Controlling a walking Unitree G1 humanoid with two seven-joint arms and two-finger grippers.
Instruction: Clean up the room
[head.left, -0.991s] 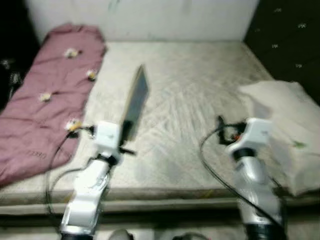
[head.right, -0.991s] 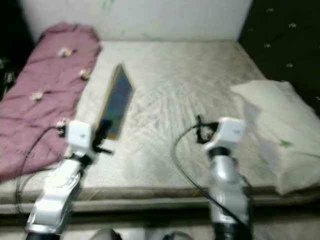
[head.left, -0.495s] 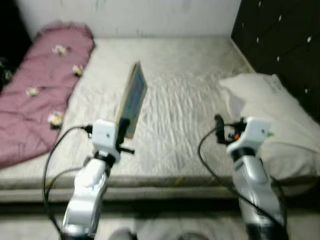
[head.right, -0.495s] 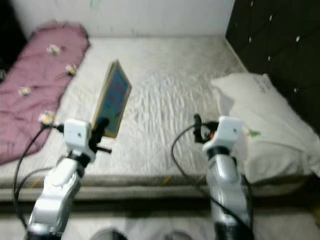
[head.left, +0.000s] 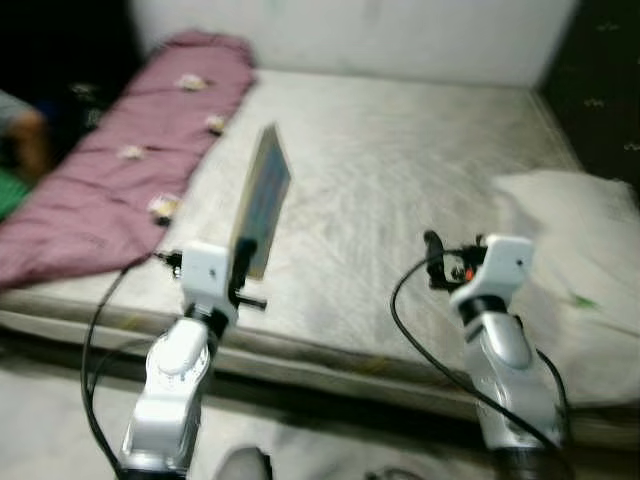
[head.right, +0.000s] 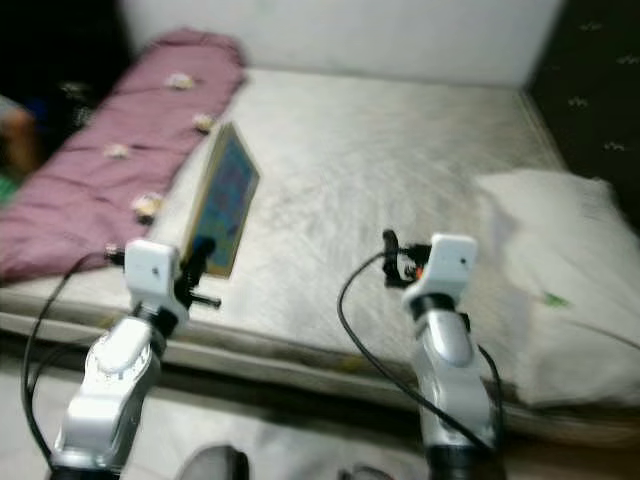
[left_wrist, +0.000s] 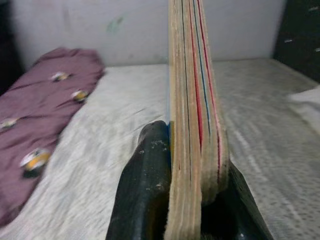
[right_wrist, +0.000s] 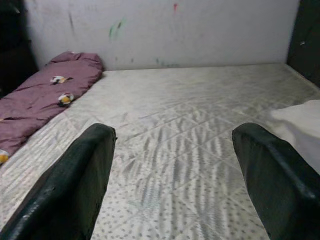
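We stand at the near edge of a bed (head.left: 400, 170), its quilted off-white mattress bare across the middle. Our left gripper (left_wrist: 172, 200) is clenched on a thin stack of books or boards (head.left: 262, 195), held upright on edge above the mattress's near left part; in the left wrist view the black fingers (left_wrist: 145, 190) press both sides of the stack, whose layered page edges show red and blue lines. From the head views one broad face of it looks blue-green with a tan border. Our right gripper (right_wrist: 175, 175) hangs over the near right part of the mattress with its fingers (right_wrist: 75, 185) spread wide and nothing between them. A mauve blanket (head.left: 130, 160) with small flower-like patches lies along the bed's left side, reaching to the far wall. A white pillow (head.left: 570, 240) rests at the right side, near the dark headboard (head.left: 600, 70). The pale wall (right_wrist: 175, 30) behind bears faint coloured smudges. At the far left edge part of a person (head.left: 25, 125) is visible, too blurred to tell more.
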